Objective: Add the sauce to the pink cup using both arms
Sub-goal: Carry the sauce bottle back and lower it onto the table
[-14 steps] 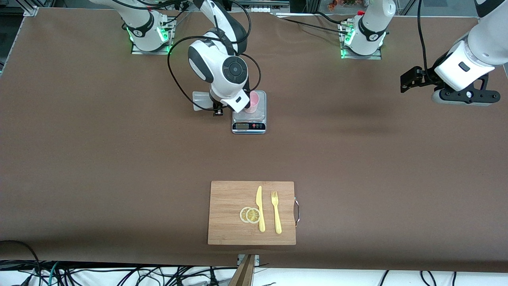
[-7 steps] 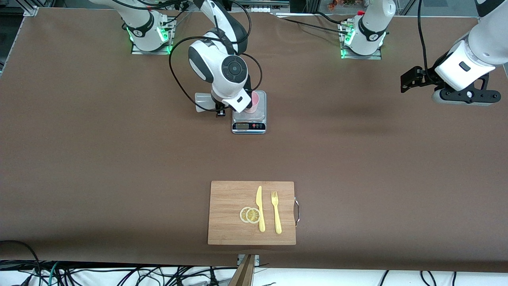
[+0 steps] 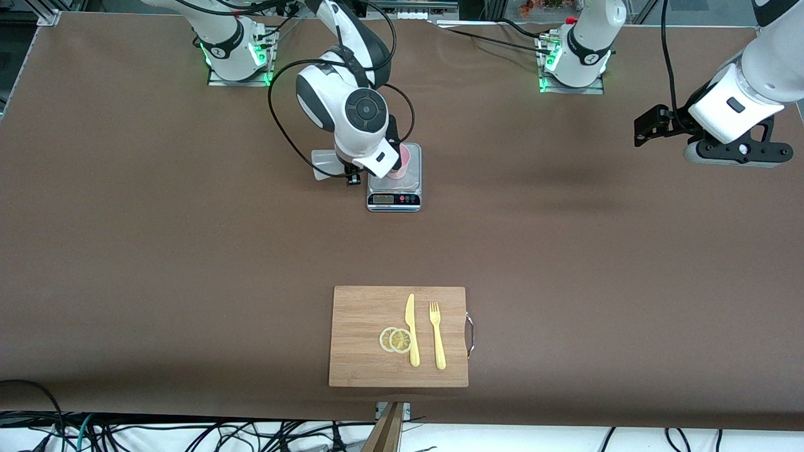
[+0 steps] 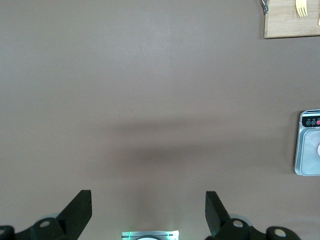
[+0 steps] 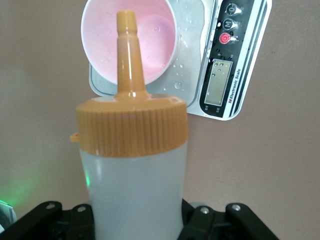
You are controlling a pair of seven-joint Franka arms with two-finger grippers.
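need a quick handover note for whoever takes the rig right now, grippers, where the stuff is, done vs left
Right gripper: shut on the sauce bottle, nozzle aimed over the pink cup.
Left gripper: open, empty, waiting over bare table at the left arm's end.
Pink cup stands on the kitchen scale.
Done: bottle picked up and brought over the cup.
Left: no sauce visible in the cup; squeeze, then set the bottle down.

Brown-covered table, cables on pale floor nr front edge.
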